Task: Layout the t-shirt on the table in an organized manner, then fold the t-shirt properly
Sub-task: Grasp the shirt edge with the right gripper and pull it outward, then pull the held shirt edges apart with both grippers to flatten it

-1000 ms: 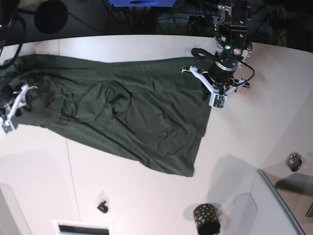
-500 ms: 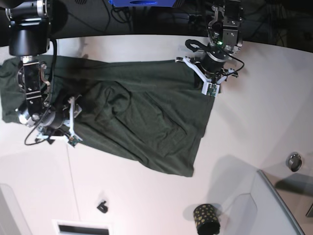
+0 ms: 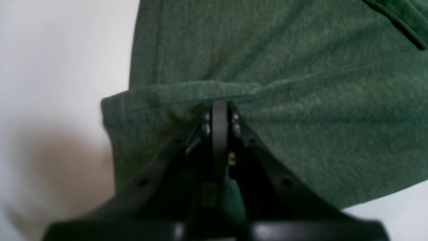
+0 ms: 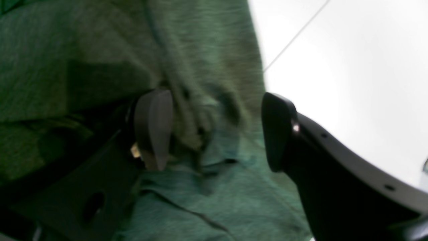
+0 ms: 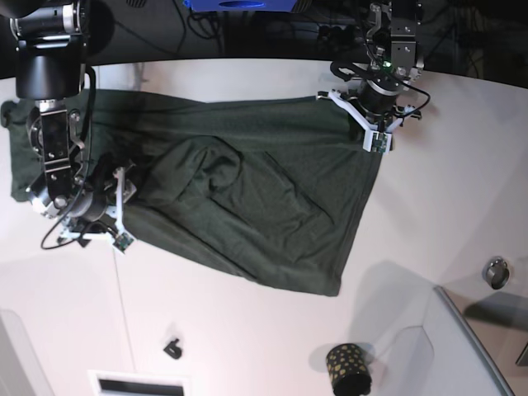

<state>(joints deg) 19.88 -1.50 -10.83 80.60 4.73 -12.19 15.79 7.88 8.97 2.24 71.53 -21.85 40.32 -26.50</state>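
Two arms are working over the white table [image 5: 247, 330], where we are seeing the dark green t-shirt [image 5: 247, 206] lying spread and wrinkled. Our left gripper [image 3: 219, 110] is pinching the shirt's folded edge tightly. Our right gripper [image 4: 217, 130] is hovering with jaws apart over bunched fabric.

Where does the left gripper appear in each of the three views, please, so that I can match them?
Base: the left gripper is at upper right, at the t-shirt's corner.
Left wrist: bottom centre, shut on the t-shirt's hem.
Right wrist: not in it.
Shared landmark: the green t-shirt on the white table.
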